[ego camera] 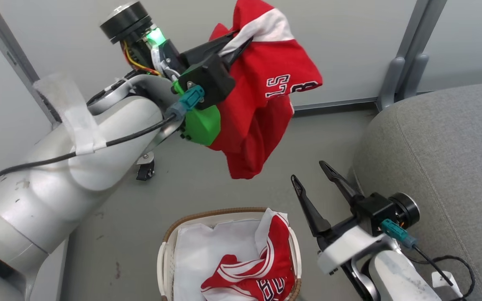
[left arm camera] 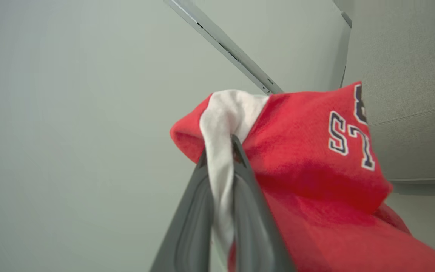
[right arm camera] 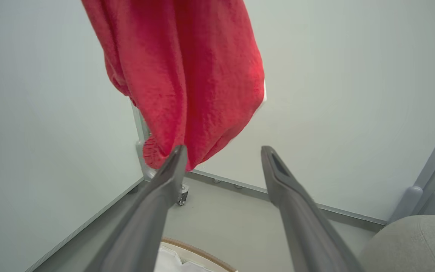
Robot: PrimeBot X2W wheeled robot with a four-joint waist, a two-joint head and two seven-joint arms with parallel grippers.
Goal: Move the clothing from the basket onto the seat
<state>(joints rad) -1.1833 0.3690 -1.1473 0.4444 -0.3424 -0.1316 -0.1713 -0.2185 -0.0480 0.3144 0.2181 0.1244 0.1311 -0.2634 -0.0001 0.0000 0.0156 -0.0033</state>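
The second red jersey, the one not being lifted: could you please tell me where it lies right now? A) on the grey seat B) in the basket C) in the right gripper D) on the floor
B: the second jersey lies crumpled on the white liner inside the basket, while the right gripper is open and empty and the left gripper holds the other jersey aloft.

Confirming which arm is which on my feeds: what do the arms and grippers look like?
Left gripper: long dark fingers, black body, green housing, lit green light. Right gripper: same dark fingers, black body. Both pale silver forearms carry black cables with teal connectors; white tape wraps the left.
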